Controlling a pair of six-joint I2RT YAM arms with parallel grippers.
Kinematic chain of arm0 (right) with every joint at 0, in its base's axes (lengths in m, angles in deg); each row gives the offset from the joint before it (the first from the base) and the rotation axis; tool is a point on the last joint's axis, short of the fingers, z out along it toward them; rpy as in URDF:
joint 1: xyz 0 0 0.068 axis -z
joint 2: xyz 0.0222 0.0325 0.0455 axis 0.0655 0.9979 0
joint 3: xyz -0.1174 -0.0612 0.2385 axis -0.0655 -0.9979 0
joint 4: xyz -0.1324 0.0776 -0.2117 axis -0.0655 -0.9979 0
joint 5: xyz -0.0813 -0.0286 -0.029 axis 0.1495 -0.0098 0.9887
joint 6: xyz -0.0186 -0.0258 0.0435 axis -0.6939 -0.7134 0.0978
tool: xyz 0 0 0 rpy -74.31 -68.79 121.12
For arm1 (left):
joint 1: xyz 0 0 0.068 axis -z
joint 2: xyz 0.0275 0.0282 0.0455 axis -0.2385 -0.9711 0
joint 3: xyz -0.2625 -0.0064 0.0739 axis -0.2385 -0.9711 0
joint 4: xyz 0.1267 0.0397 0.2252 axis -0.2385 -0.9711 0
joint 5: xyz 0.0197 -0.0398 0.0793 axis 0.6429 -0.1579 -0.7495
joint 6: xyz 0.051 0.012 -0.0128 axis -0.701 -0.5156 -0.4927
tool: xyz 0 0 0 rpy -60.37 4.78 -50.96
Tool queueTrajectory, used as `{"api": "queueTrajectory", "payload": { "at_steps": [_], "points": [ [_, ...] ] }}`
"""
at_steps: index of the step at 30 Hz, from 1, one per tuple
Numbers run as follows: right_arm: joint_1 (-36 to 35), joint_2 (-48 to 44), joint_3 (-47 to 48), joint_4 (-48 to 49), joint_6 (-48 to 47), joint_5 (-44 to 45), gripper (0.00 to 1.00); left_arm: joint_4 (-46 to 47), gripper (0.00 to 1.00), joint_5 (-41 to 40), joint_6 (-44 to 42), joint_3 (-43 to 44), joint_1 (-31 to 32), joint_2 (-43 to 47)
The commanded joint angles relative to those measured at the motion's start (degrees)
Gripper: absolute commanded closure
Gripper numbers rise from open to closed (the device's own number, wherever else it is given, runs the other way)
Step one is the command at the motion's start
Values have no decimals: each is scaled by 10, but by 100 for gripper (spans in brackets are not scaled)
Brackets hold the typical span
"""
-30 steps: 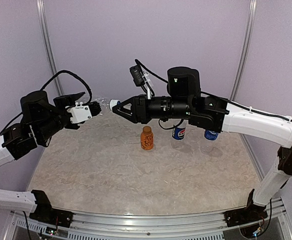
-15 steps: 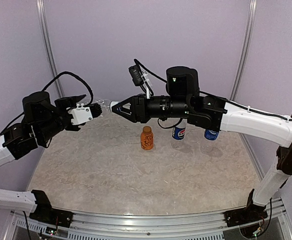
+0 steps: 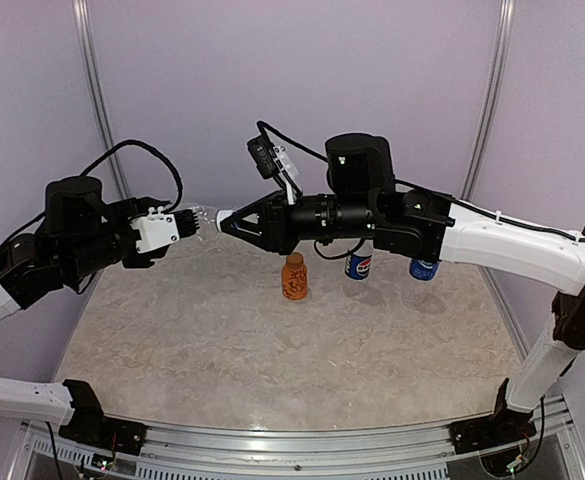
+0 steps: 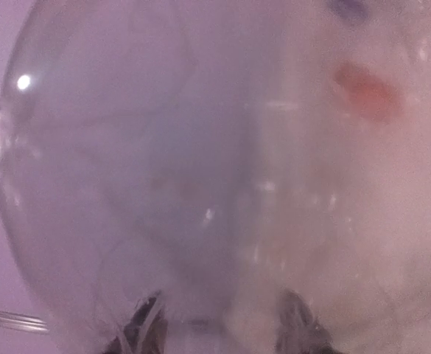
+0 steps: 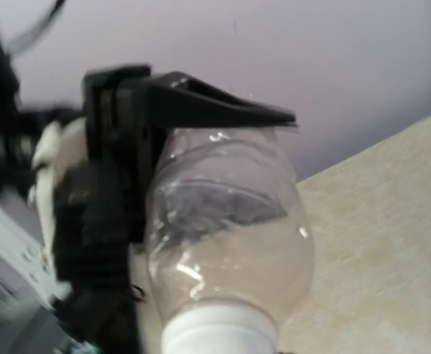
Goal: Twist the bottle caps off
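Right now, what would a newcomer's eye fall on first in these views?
A clear bottle held sideways in mid-air over the far left of the table: the left gripper grips its body and the right gripper is shut on its white cap. To the right, an orange bottle, a Pepsi bottle and a blue-labelled bottle stand upright.

Lilac walls (image 3: 292, 80), two silver corner posts (image 3: 93, 90), beige marbled tabletop (image 3: 272, 350)
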Motion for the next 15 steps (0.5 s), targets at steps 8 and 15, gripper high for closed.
{"api": "queueTrajectory", "payload": {
  "at_steps": [8,15],
  "points": [
    [-158,46,14,-163,-597,259,100,-465,58,299,203,166,5,-30],
    [-225,69,-58,-84,-919,517,100,-478,59,316,205,167,6,-28]
  ]
}}
